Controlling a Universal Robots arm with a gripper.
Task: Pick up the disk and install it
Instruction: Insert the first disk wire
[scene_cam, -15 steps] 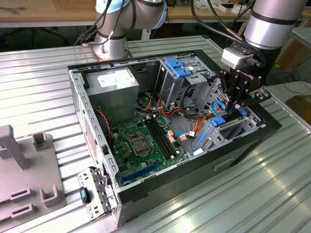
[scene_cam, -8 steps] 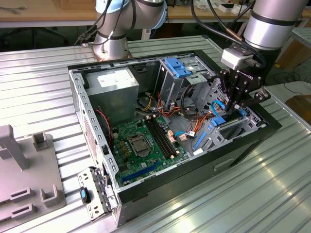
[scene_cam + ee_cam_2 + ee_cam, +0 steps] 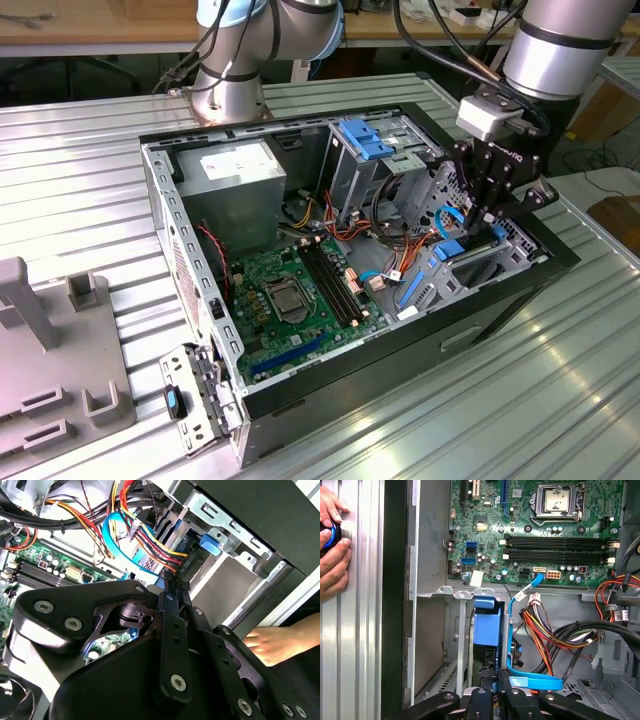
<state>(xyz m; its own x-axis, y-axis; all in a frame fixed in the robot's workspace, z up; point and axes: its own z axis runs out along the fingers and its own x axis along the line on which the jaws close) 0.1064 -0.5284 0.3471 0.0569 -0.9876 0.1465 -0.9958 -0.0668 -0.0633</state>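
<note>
Looking at the ribbed metal table [image 3: 560, 400], I see an open computer case [image 3: 170, 230] lying on its side, taking up most of the middle. In the case's far corner is the grey power supply [image 3: 235, 170] with a white label. The green motherboard [image 3: 290, 300] lies flat on the case floor. Beyond it stands a metal drive cage [image 3: 345, 185] topped by a pale blue latch [image 3: 365, 140].

At the case end towards the exterior view's right is a drive bay [image 3: 505, 255]. The disk [image 3: 486, 625] stands on edge in this bay, its blue carrier down between the metal walls. The gripper [image 3: 493, 674] is over the bay, fingers drawn close together and pinching the disk's near edge, as best I can tell from the first wrist view.

A bundle of orange, yellow and black cables [image 3: 540, 630] sits just beside the bay, with a flat blue cable [image 3: 535, 682] curling under it.

A grey plastic fixture [image 3: 50, 350] is on the table edge at the exterior view's left. A person's hand [image 3: 332, 545] rests on the table outside the case wall.
</note>
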